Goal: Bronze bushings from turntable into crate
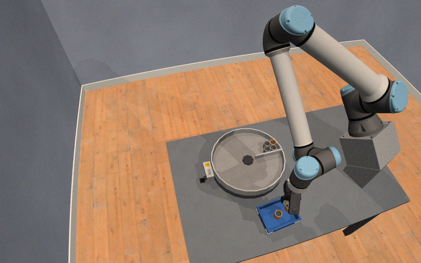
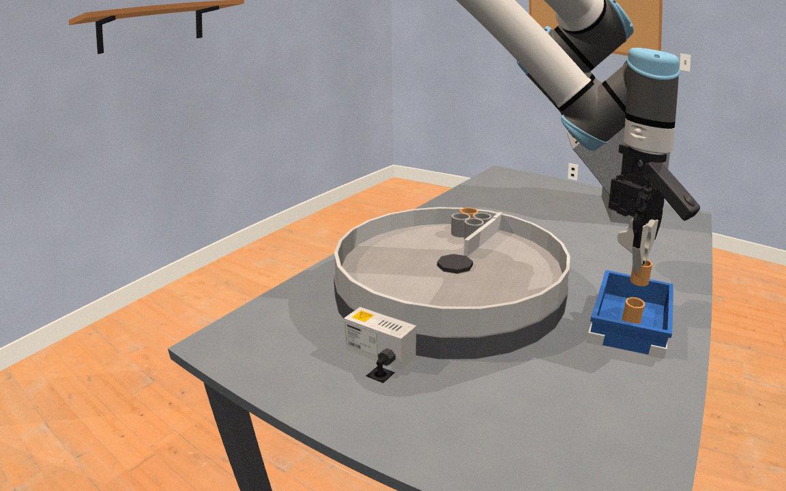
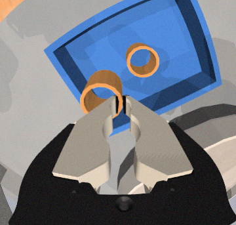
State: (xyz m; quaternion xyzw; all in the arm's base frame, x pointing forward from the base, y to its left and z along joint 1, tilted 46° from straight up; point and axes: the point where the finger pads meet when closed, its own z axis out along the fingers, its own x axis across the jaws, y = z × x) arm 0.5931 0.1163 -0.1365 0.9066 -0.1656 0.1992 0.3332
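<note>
My gripper (image 2: 638, 267) (image 3: 120, 96) is shut on the wall of a bronze bushing (image 1: 286, 206) (image 2: 641, 276) (image 3: 105, 78). It holds the bushing upright over the back end of the blue crate (image 1: 270, 225) (image 2: 628, 337) (image 3: 170, 28). Another bronze bushing (image 1: 276, 217) (image 2: 631, 314) (image 3: 132, 48) stands upright on the crate floor. On the turntable (image 1: 231, 178) (image 2: 481, 321), three steel bushings, one of them at the left (image 1: 265, 150) (image 2: 458, 228), stand bunched with a bronze bushing (image 1: 272, 141) (image 2: 469, 210) near the rim. In the exterior view the steel ones partly hide that bronze one.
A straight divider (image 1: 264, 154) (image 2: 481, 235) runs beside the bunched bushings to the turntable's rim. A dark hub (image 1: 247, 159) (image 2: 454, 263) marks its middle. A white box (image 1: 207, 170) (image 2: 377, 335) with a small black part (image 1: 202, 179) (image 2: 381, 366) stands at its outer side.
</note>
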